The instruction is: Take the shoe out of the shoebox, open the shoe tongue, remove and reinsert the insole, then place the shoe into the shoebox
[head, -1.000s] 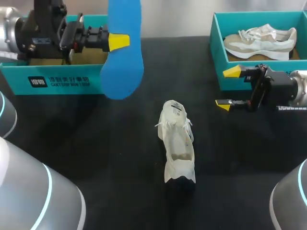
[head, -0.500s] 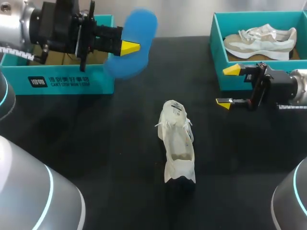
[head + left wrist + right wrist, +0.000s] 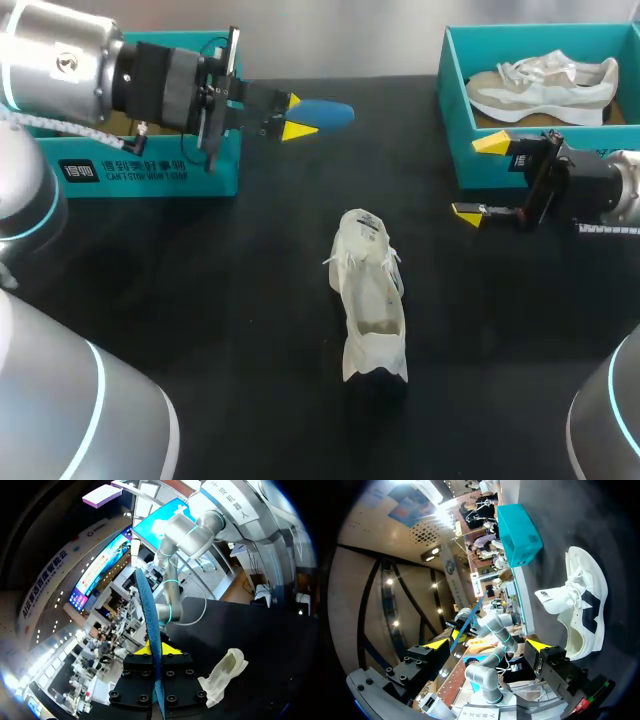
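At the centre of the bench (image 3: 200,300) the shoe (image 3: 370,295) was set. Towards 11 o'clock the blue insole (image 3: 325,112) was clamped edge-on in the left jaws; the right jaws were apart, empty, at 3 o'clock. Reinsertion would best be done toe-first, with the shoe steadied.

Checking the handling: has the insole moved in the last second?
Yes. The insole, held in the left gripper, has swung edge-on and shifted right, away from the left shoebox.

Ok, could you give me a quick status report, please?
Left gripper shut on blue insole, edge-on above table. Right gripper open, empty. Shoe on table. Nothing blocking it.
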